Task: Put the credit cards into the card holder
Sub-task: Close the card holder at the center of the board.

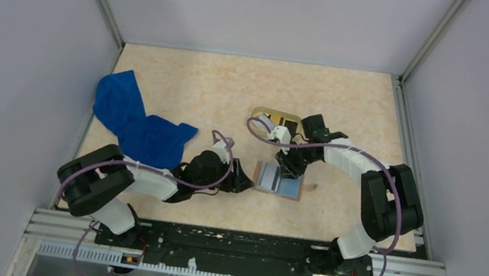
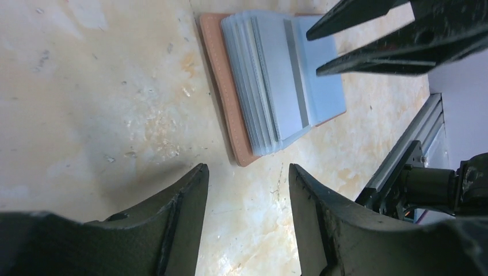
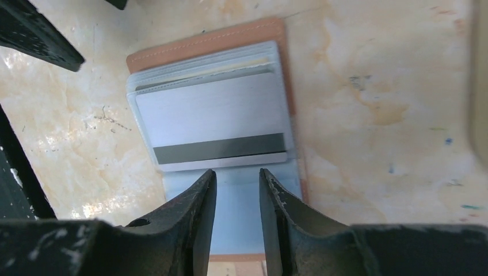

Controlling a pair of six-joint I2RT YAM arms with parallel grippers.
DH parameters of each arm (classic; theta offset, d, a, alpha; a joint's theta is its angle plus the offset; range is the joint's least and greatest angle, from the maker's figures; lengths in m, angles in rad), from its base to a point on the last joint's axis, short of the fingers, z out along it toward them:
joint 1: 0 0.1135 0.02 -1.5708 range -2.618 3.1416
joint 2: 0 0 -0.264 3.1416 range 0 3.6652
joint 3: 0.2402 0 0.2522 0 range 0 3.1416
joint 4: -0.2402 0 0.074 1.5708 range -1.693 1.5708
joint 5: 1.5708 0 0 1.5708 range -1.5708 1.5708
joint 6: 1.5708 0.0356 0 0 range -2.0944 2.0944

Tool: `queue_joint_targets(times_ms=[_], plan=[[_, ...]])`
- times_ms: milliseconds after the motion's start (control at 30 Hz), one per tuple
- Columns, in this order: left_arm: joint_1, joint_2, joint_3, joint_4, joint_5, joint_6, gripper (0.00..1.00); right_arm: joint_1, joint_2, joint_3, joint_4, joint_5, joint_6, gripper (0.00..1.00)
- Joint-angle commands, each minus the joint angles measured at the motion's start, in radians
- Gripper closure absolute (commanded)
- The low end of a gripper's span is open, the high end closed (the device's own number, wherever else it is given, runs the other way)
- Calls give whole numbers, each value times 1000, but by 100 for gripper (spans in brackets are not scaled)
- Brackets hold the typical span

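Note:
The card holder [image 1: 280, 180] lies open on the table, salmon cover [image 2: 225, 92] down, clear sleeves fanned over a grey-blue inner face [image 3: 239, 198]. A light grey credit card [image 3: 212, 118] with a dark stripe lies on the sleeves; I cannot tell if it sits inside one. My right gripper [image 3: 237, 172] hovers over the inner face just short of the card's striped edge, jaws a little apart with nothing between them. My left gripper [image 2: 247, 169] stands open over bare table just off the holder's corner. The right gripper's fingers [image 2: 368, 43] show above the holder's far side.
An oval tan tray [image 1: 276, 121] sits just behind the right gripper. A blue cloth [image 1: 136, 119] lies at the left of the table. The metal rail [image 2: 403, 167] runs along the near edge. Grey walls close in three sides.

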Motion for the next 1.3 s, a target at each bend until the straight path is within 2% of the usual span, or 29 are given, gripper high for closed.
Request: queue_joint_targets(times_ms=[0,167,267,433,533,667,767,833,900,1033,1267], plan=[[2,-132,-21,-50,-93,108,39,-90,-106,79,-42,-85,-5,66],[39,-232,11,-109,-169,250,29,-152,-213,76,33,-306,91,57],[118,-253,27,-79,-86,275,24,-154,-207,105,114,-381,200,54],[219,-236,59,-38,9,249,19,-167,-124,213,90,-438,308,54],[230,-209,82,-79,56,151,20,-193,-92,239,-13,-400,284,53],[212,-159,84,-125,183,18,28,-193,-106,145,-119,-294,102,54],[142,-147,94,-204,92,-30,29,-147,-98,79,-147,-200,9,57],[80,-137,109,-245,21,-49,28,-124,-79,68,-138,-161,28,59],[36,-115,131,-265,-24,-58,27,-123,-35,79,-144,-198,61,61],[21,-47,194,-318,-62,-70,26,-125,83,142,-223,-233,107,66],[17,5,228,-370,-96,-105,24,-138,136,122,-189,-269,172,62]])
